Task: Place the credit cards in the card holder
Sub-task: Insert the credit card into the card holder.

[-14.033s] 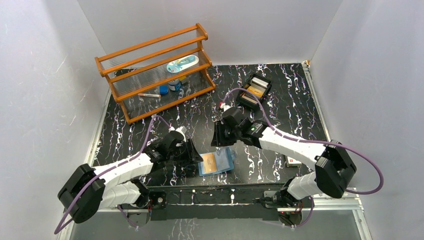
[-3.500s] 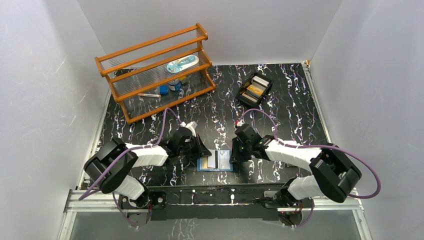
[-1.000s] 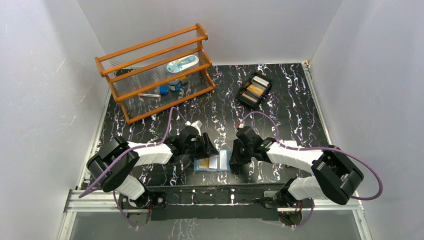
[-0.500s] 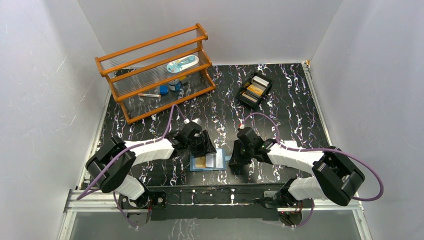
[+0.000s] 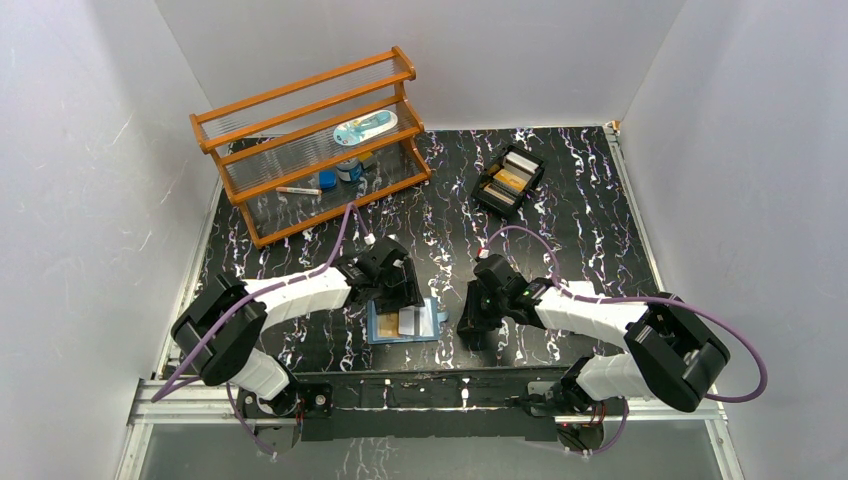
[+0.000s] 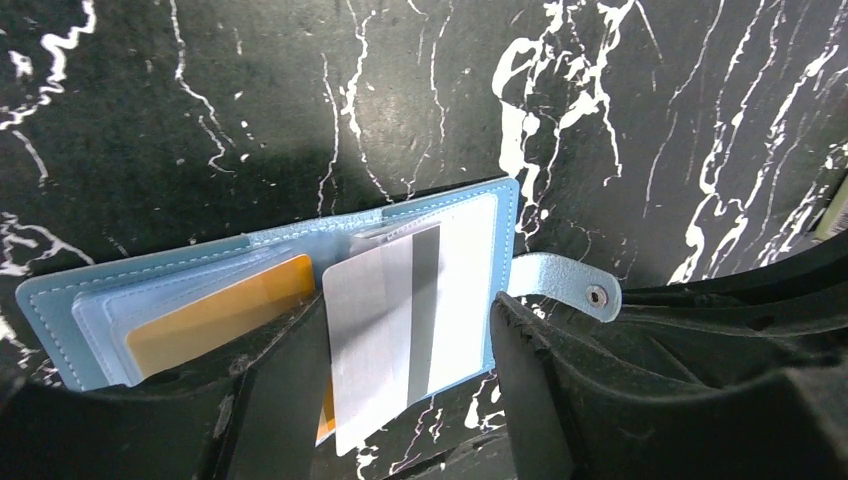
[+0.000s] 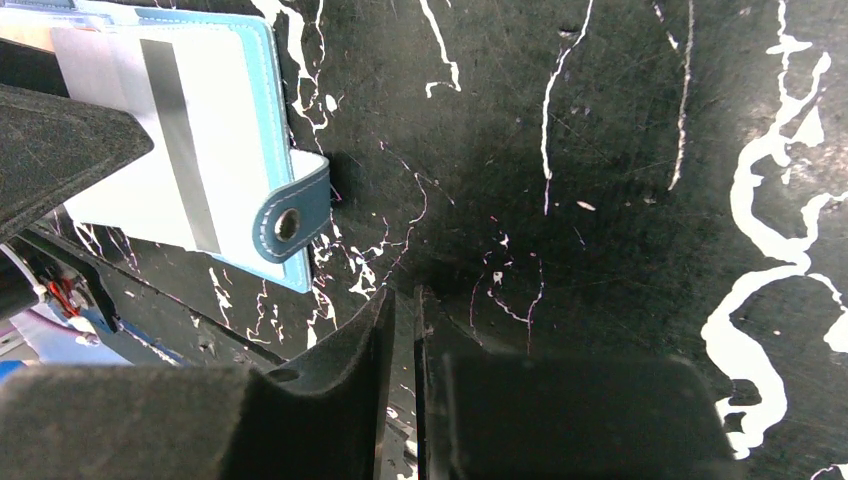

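Note:
The blue card holder lies open on the black marbled table near the front edge. An orange card sits in its left slot. A pale card with a dark stripe lies on its right half, its lower end sticking out past the holder's edge. My left gripper is open, with one finger on each side of this pale card. The left finger touches the card's edge. My right gripper is shut and empty, on the table right of the holder's snap tab. In the top view the left gripper is over the holder and the right gripper is beside it.
A wooden rack with small items stands at the back left. A black tray holding more cards sits at the back right. The table's front rail runs just below the holder. White walls enclose the table.
The left gripper and the card holder have slid to the left over the last second. The right gripper has stayed put, so a gap now lies between it and the holder.

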Tool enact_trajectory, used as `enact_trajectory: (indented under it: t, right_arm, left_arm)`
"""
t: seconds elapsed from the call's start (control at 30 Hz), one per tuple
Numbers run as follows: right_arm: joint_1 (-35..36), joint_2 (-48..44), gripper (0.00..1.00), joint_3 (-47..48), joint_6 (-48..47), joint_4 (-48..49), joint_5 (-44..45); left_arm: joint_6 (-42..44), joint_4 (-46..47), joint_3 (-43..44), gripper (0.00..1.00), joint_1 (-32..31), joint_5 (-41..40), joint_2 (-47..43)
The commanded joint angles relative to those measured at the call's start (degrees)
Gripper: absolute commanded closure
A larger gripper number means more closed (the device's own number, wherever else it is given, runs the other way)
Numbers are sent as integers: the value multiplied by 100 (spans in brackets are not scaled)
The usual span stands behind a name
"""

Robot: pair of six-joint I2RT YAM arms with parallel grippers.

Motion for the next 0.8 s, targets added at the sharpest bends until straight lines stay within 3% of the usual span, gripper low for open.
enact_trajectory:
  t: [0.0, 0.4, 0.77]
  right_arm:
    - [22, -146, 80, 103, 42, 94, -10]
    - [22, -126, 80, 137, 26, 130, -30]
    - [24, 12, 80, 184, 56, 439, -141]
  left_arm:
    - [180, -735, 295, 43, -10, -284, -75]
    - [335, -1731, 953, 43, -40, -846, 125]
    - [113, -1409, 686, 42, -62, -235, 305]
